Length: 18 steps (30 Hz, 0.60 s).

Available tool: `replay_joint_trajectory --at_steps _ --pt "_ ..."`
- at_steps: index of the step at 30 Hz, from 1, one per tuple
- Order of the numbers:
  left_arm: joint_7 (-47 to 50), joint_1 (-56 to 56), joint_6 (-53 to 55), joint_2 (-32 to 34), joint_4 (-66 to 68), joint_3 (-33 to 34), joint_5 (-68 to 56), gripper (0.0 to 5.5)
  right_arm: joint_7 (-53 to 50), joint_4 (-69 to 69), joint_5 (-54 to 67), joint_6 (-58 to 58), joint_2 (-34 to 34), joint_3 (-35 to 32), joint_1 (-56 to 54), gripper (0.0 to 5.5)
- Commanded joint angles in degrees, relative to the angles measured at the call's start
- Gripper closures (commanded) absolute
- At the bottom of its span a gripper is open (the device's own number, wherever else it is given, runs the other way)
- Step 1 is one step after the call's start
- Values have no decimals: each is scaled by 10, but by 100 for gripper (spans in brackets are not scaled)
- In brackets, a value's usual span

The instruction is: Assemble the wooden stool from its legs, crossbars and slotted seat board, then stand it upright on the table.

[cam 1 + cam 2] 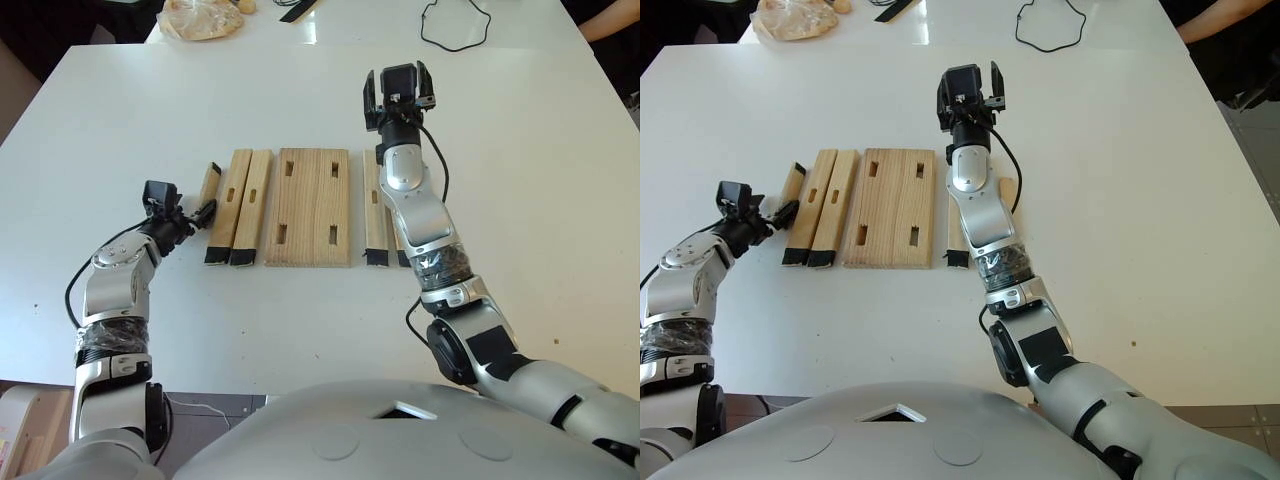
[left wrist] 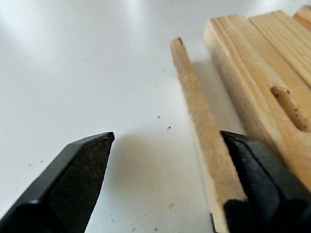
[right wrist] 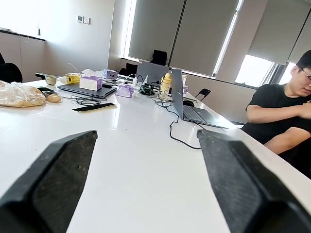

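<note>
Hovering low at the table's (image 1: 520, 180) left side, my left end effector (image 1: 200, 216) sits at the near end of the thin crossbar (image 1: 209, 185), which stands on its narrow edge at the outer left of the row of parts. From the head views its fingers look spread, and the left wrist view adds the detail: the crossbar (image 2: 199, 111) runs between the two dark fingers, close against one finger (image 2: 257, 179), with bare table between it and the other finger (image 2: 77, 174), so nothing is clamped. Just beside the crossbar lie two slotted legs (image 1: 230, 205) (image 1: 253, 205), side by side and touching, each with a black tip at its near end. The slotted seat board (image 1: 315, 205) lies flat in the middle, its four slots facing up. To its right is another narrow piece (image 1: 374, 215), and one more piece (image 1: 1008, 190) peeks out beside my right forearm, easier to make out from the right eye. My right end effector (image 1: 397, 78) is raised above the table beyond the far edge of the seat board, fingers wide apart and holding nothing. Its wrist view looks out along the table toward a black cable (image 3: 182, 141), a laptop (image 3: 187, 104) and a plastic bag (image 3: 19, 94), which the head views place at the far edge
</note>
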Motion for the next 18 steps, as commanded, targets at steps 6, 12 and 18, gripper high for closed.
replay_joint_trajectory --at_steps 6,12,18 --pt "-2 4 19 13 -8 10 -4 165 -3 -16 -2 12 15 -1 6 169" --pt "-18 21 38 16 -33 12 -18 204 -3 -18 -3 12 15 0 7 169" --pt "-37 39 111 22 -84 -5 -33 301 -8 -24 -4 15 13 -2 11 169"
